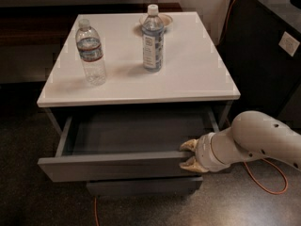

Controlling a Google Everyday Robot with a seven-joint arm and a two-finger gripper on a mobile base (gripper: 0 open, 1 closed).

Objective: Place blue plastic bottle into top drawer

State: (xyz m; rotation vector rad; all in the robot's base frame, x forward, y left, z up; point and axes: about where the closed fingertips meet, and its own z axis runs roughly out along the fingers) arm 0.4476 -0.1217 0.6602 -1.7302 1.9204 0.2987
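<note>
The blue plastic bottle (153, 39) stands upright near the middle of the white table top (197, 65), white cap on. The top drawer (113, 166) is pulled out below the table, and its grey inside shows nothing in it. My gripper (188, 155) is at the right end of the drawer front. One finger lies over the front's top edge and the other against its outer face, closed on the panel. The bottle is well behind and above the gripper.
A clear bottle (91, 53) with a narrow red-and-blue band stands on the left of the table. A small dish (167, 20) sits behind the blue bottle. A narrower drawer (141, 186) lies below. A black cabinet (268, 46) and an orange cable (268, 182) are on the right.
</note>
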